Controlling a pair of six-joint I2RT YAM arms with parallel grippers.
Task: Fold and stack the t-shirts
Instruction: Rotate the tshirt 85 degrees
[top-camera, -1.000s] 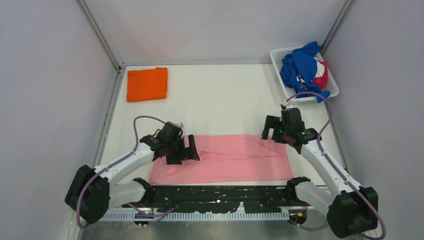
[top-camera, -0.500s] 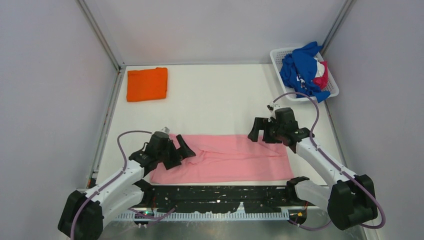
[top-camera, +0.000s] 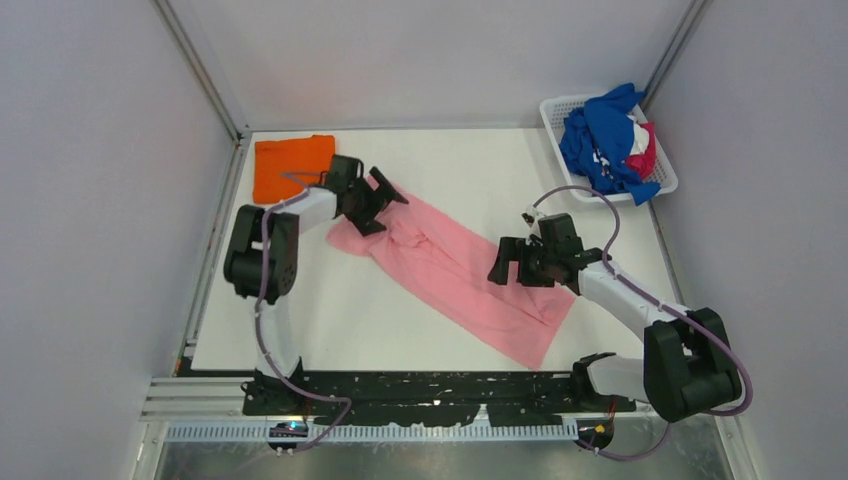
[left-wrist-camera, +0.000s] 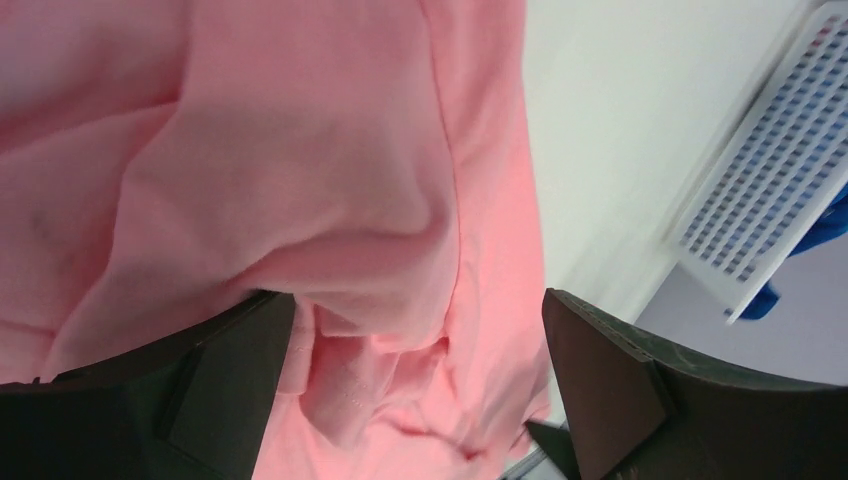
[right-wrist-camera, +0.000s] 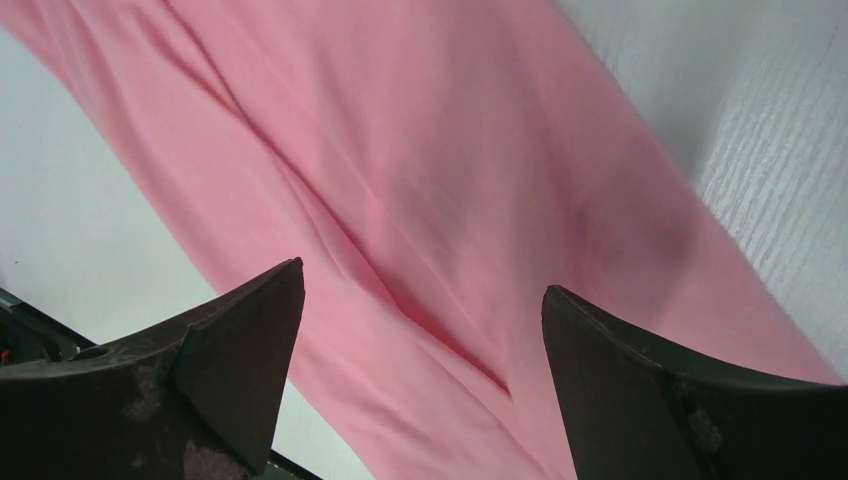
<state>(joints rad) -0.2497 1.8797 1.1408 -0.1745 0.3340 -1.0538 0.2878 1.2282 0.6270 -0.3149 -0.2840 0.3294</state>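
Observation:
A light pink t-shirt (top-camera: 450, 265) lies folded into a long band, running diagonally from the back left to the front right of the table. My left gripper (top-camera: 383, 208) hovers over its upper left end, open, with bunched pink cloth (left-wrist-camera: 300, 150) between the wide jaws (left-wrist-camera: 415, 300). My right gripper (top-camera: 500, 262) is over the band's right part, open above smooth pink cloth (right-wrist-camera: 420, 150), nothing pinched (right-wrist-camera: 420, 280). A folded orange t-shirt (top-camera: 293, 165) rests at the back left, just beside the left gripper. Blue (top-camera: 600, 135) and magenta (top-camera: 645, 150) t-shirts fill the basket.
The white slatted basket (top-camera: 553, 108) stands at the back right corner; it also shows in the left wrist view (left-wrist-camera: 760, 180). Grey walls close in the table on three sides. A black rail (top-camera: 430, 385) runs along the near edge.
The pink shirt went from lying level near the front edge to lying diagonally. The left arm swung far back, toward the orange shirt. The right gripper shifted left and nearer.

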